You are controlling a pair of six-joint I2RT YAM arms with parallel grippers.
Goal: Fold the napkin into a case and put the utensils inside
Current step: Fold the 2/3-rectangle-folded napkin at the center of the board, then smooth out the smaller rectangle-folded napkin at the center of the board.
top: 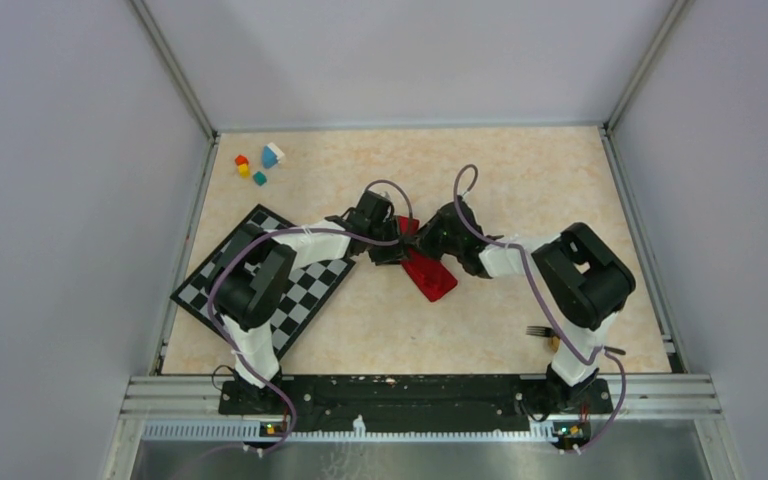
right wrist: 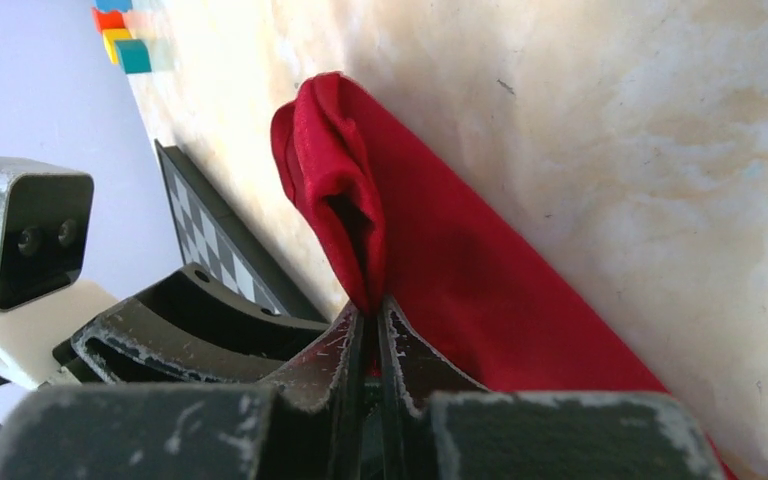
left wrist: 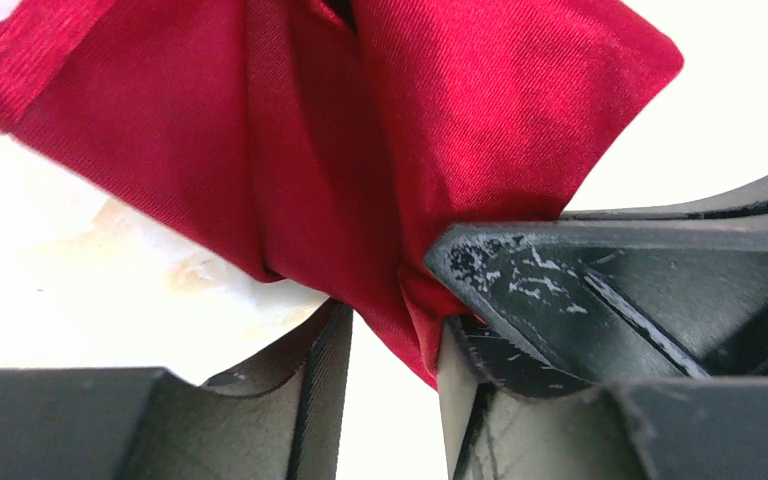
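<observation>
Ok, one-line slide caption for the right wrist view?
Right fingers pinch a raised fold of the red napkin lying on the table, checkered mat and coloured blocks behind.

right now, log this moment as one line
step: folding | napkin: bunched, mid-table | left gripper: cloth in jaws, grip unclear | right gripper: shut on napkin | fork: by right arm

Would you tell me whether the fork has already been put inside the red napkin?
No, the fork lies on the table by its near edge, well apart from the napkin.
</observation>
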